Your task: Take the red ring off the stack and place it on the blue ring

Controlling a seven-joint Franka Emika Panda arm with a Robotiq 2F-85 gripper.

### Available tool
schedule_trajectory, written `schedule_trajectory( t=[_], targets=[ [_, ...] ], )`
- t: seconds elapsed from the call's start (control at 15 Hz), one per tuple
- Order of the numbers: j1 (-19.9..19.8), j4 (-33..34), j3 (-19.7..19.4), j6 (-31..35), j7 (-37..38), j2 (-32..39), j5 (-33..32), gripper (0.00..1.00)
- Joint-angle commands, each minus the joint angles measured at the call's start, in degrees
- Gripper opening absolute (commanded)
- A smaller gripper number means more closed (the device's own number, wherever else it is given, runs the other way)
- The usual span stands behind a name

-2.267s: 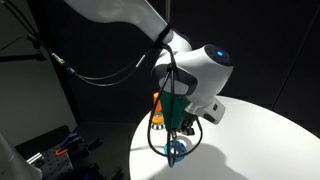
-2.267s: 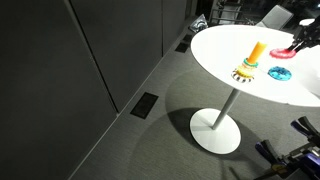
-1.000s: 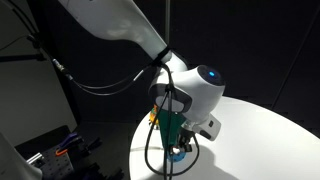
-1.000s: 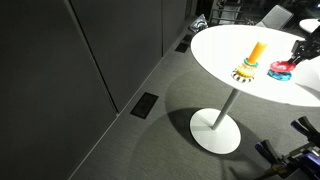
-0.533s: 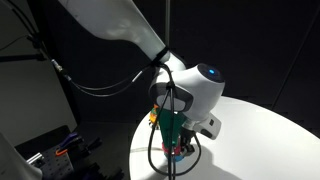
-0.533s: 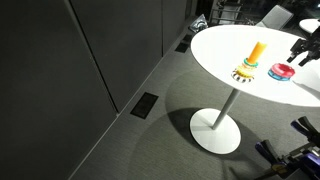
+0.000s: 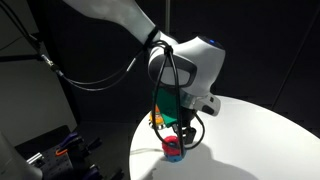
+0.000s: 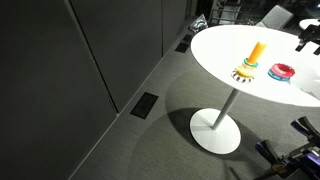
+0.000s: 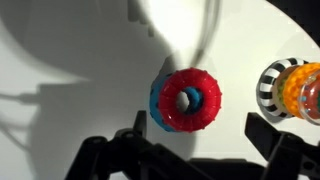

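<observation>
The red ring [image 9: 190, 100] lies on top of the blue ring [image 9: 155, 104], whose rim shows at its left side and through its hole. In both exterior views the red ring [image 7: 173, 147] [image 8: 282, 69] rests on the white round table, apart from the stack [image 8: 250, 62]. The stack's orange peg [image 9: 306, 94] and patterned base [image 9: 268, 90] sit at the right edge of the wrist view. My gripper [image 9: 197, 120] hangs open above the rings, fingers [image 9: 262, 132] spread wide on either side and touching nothing. In an exterior view the gripper [image 7: 184, 130] is just above the ring.
The round white table [image 8: 225, 45] stands on a single pedestal over a grey floor. Its edge runs close to the rings in an exterior view [image 7: 140, 160]. Dark walls surround the scene, and black cables [image 7: 100, 80] hang from the arm.
The gripper opened, let go of the red ring on the blue ring, and lifted upward. The red ring stays on the blue ring.
</observation>
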Motion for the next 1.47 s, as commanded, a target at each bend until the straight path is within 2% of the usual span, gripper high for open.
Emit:
schedule_trajectory(
  t=[0.0,0.4,0.73,1.07,1.4],
  targets=[
    [2.51,-0.13,-0.49,-4.87,3.74,-5.69,-4.71,1.0],
    [6.66,0.38,0.58,-7.73,7.08,-12.0,-6.98,1.0],
    [10.11,2.02,2.64,-12.0,9.01,-15.02,-4.64,1.0],
    [12.71,4.18,4.83,-18.58,9.66,-17.14,1.26,1.0],
    [15.08,5.01,6.39,-18.55,13.29,-20.05,0.97,1.0]
  ],
)
